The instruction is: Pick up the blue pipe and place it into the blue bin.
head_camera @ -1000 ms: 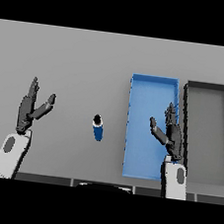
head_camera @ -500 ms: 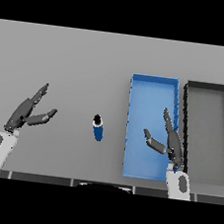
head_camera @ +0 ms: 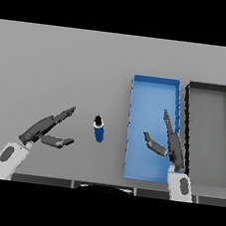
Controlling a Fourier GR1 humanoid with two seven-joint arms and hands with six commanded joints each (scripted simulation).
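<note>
Item, my left hand [head_camera: 42, 130]: dark, fingers straight and spread from the thumb, holding nothing, pointed toward the view's right over the flat grey counter [head_camera: 60, 68].

Item, small blue pipe with a black cap [head_camera: 98, 130]: on the counter just beyond those fingertips, apart from them, to the right of the line they pointed. Its long axis ran toward and away from me, cap at the far end, so it lay crosswise to my reach.

Item, shallow blue rectangular bin [head_camera: 156, 85]: just beside the pipe on its far side from my left hand.

Item, my right hand [head_camera: 169, 142]: fingers straight, thumb out, empty, hovering over the bin; judged slightly farther from the pipe than the left.

Item, dark grey rectangular bin [head_camera: 213, 88]: beside the blue one, outermost.
</note>
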